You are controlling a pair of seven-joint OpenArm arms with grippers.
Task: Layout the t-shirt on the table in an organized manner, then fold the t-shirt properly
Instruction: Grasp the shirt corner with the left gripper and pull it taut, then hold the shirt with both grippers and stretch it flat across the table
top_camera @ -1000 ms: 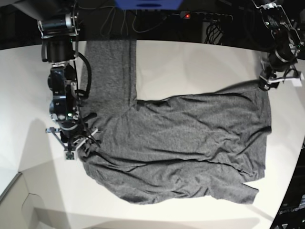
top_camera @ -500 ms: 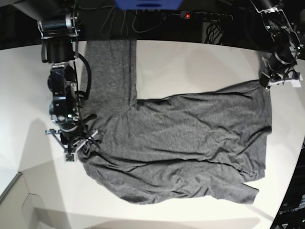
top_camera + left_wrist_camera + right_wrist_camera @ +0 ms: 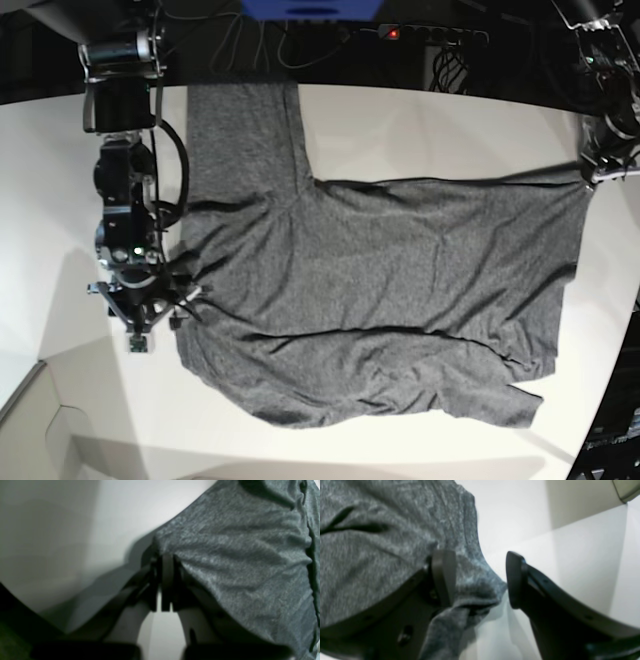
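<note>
At surface's far edge: left claw (image 3: 162,585) pinches t-shirt (image 3: 380,300) corner; right claw (image 3: 480,580) agape, fabric loose between. We judge layout step; next, smooth wrinkles.

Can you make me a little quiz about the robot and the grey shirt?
1. True or false: the left end effector is pinching the t-shirt.
2. Is the right end effector open or shut?
3. What does the t-shirt lie on: A) the table, B) a chair, C) the floor?

Key: 1 true, its jaws are closed on the fabric edge. 2 open, with cloth bunched between the jaws. 3 A.
</note>
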